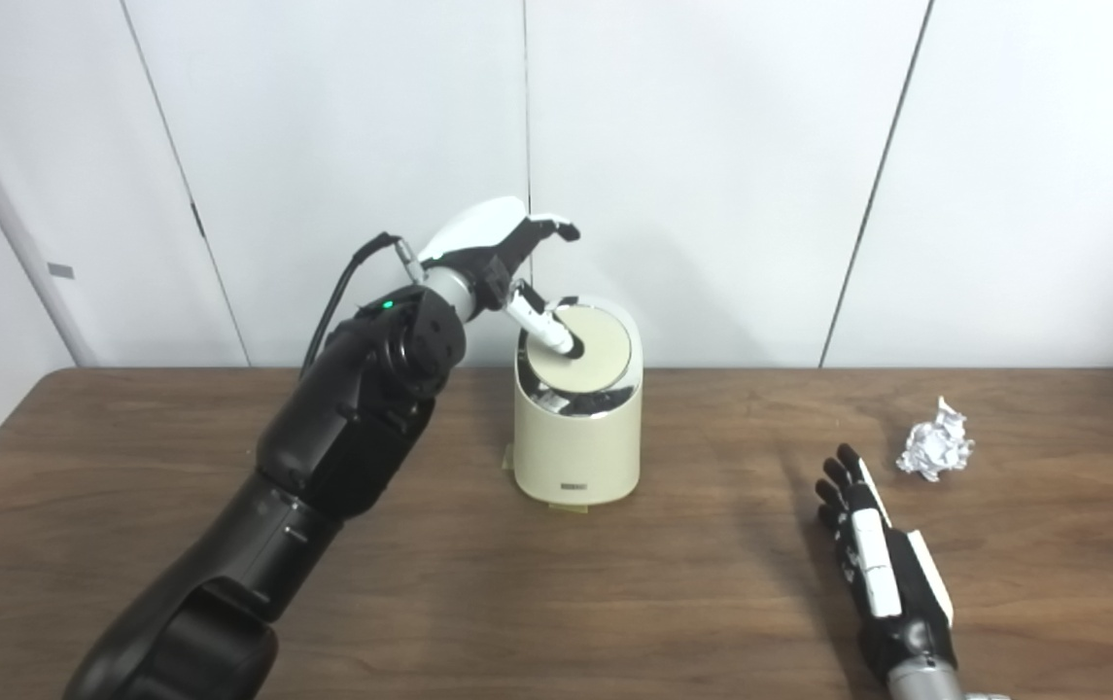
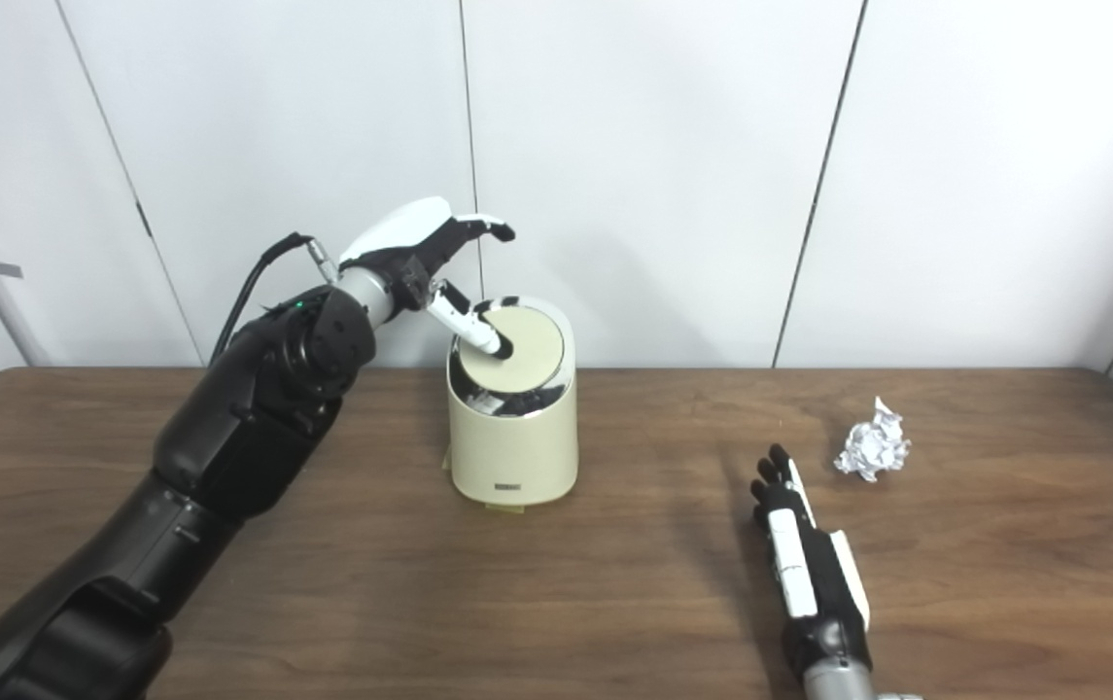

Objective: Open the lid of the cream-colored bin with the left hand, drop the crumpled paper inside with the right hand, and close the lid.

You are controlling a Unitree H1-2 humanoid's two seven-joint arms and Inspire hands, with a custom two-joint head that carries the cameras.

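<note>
The cream-colored bin (image 1: 575, 428) stands at the table's middle back, its round tilted lid (image 1: 590, 352) down inside a chrome ring. My left hand (image 1: 503, 255) hovers at the bin's upper left, fingers spread above the lid and the thumb tip resting on the lid's face; it holds nothing. A ball of crumpled white paper (image 1: 935, 444) lies on the table to the right. My right hand (image 1: 862, 530) lies flat near the front right, fingers straight and pointing away, a short way down and left of the paper, apart from it.
The brown wooden table (image 1: 673, 583) runs across the whole view, with white wall panels (image 1: 712, 146) right behind the bin. Bare wood lies between the bin and the right hand.
</note>
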